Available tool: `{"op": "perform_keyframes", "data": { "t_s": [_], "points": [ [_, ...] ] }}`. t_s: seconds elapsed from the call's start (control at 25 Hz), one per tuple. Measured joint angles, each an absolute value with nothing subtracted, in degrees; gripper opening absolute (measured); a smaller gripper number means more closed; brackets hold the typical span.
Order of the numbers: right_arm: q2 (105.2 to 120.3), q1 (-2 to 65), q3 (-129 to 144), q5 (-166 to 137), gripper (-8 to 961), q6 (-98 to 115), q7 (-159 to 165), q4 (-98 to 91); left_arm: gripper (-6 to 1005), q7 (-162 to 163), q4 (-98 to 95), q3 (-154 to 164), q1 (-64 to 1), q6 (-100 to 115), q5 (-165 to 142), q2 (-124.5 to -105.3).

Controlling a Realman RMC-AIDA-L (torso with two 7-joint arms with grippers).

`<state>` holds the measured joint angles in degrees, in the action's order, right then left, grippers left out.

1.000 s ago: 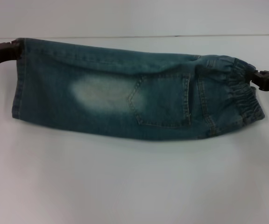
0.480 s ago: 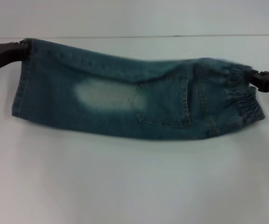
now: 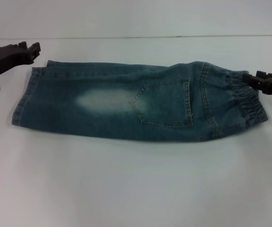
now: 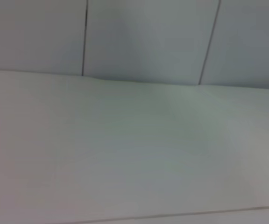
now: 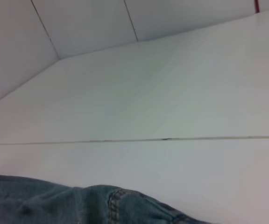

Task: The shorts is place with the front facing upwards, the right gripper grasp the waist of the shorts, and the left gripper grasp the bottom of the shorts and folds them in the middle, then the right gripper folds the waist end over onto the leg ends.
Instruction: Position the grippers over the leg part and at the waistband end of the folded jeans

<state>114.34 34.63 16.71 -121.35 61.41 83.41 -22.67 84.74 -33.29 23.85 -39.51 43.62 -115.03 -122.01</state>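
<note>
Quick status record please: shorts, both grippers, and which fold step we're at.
shorts: denim shorts lying flat on the white table, folded lengthwise, pocket side up
waist end: elastic waistband toward the robot's right
left gripper: off the leg hem, clear of the cloth
right gripper: at the waistband's far corner; jaws unclear
step: middle fold done; waist-over-legs fold not yet done
</note>
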Motion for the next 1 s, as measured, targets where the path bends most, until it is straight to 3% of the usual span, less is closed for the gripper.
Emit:
{"op": "perform_keyframes", "data": {
  "t_s": [0.12, 0.28, 0.4, 0.64, 0.88, 1.0],
  "points": [
    [114.25, 34.33, 16.87, -121.52, 512, 62.55, 84.66, -23.27, 298, 84.54, -33.43, 23.86, -38.51, 45.71, -113.60, -121.94],
    [113.06, 33.83, 17.63, -122.57, 598, 66.90, 89.04, -25.14, 376, 83.58, -33.58, 23.57, -36.59, 54.00, -112.06, -121.75],
    [111.64, 33.73, 20.61, -124.55, 663, 70.36, 96.05, -28.10, 482, 82.80, -33.72, 23.70, -34.96, 64.47, -111.86, -121.47],
    [109.64, 33.97, 27.55, -130.13, 888, 76.64, 113.37, -37.09, 729, 82.54, -33.87, 26.22, -32.74, 82.99, -115.52, -120.61],
    [106.60, 36.54, 33.41, -134.25, 950, 82.40, 129.24, -43.77, 921, 83.67, -34.14, 28.56, -32.57, 88.90, -120.94, -120.84],
    [106.42, 38.65, 35.59, -139.14, 949, 83.18, 132.68, -45.54, 942, 83.38, -33.10, 28.66, -32.38, 88.51, -121.27, -120.95]
  ]
}}
